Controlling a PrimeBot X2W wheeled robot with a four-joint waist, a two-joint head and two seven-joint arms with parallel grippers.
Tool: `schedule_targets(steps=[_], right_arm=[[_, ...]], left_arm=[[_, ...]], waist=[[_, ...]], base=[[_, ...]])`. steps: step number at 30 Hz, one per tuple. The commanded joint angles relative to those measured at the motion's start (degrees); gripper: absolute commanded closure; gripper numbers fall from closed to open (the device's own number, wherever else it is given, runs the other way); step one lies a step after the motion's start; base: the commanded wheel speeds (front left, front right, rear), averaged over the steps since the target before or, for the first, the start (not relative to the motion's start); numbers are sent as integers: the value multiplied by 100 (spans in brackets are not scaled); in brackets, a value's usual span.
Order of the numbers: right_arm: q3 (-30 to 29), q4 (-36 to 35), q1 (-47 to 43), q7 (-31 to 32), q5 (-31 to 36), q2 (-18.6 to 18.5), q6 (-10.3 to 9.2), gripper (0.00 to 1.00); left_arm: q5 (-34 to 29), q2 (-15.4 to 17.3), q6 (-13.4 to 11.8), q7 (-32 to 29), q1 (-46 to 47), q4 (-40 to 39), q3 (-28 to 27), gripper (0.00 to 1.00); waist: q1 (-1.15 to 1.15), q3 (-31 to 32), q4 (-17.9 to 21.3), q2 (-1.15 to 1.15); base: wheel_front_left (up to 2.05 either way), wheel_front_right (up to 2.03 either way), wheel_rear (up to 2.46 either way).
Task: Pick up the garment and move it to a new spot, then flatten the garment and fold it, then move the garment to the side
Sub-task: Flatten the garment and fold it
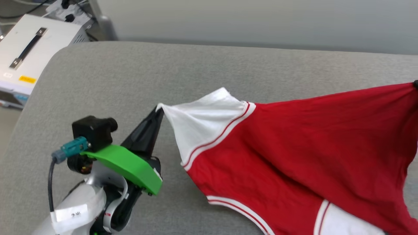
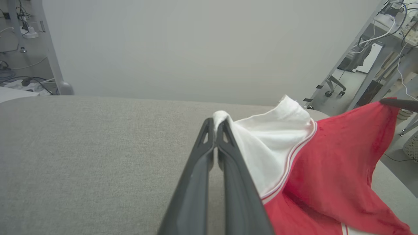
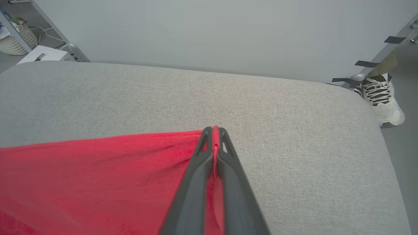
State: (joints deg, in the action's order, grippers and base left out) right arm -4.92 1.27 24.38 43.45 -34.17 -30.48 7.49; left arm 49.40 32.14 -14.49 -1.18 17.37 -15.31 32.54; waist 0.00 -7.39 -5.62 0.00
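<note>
Red garment (image 1: 294, 147) clamped in left gripper (image 2: 215, 123), right gripper (image 3: 214, 131).

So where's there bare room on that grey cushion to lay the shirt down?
Free: the wide strip of cushion between the shirt and the far wall, and the left end toward the white box. Crowded: near right, where the shirt stretches between left gripper and right gripper.

So the red jersey shirt (image 1: 294, 143) with short white sleeves and red-and-white striped trim is stretched wide over the grey fabric-covered surface (image 1: 130, 81). It's pulled taut from one white sleeve tip on the left to a red corner at far right. The plain red side faces up, lightly wrinkled. The other white sleeve hangs nearer, low down.
</note>
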Motion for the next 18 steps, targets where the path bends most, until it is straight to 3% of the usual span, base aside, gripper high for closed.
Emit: schedule_targets(steps=[1, 18], right_arm=[[-52, -125, -94, 37, -58, 24, 0, 100], [-524, -1480, 244, 427, -299, 403, 0, 100]], left_arm=[[5, -15, -48, 62, 172, -23, -87, 100], [-205, 149, -351, 264, 1543, -340, -1022, 100]], waist=[[0, 254, 323, 0], [0, 175, 790, 0]], base=[[0, 0, 0], [0, 0, 0]])
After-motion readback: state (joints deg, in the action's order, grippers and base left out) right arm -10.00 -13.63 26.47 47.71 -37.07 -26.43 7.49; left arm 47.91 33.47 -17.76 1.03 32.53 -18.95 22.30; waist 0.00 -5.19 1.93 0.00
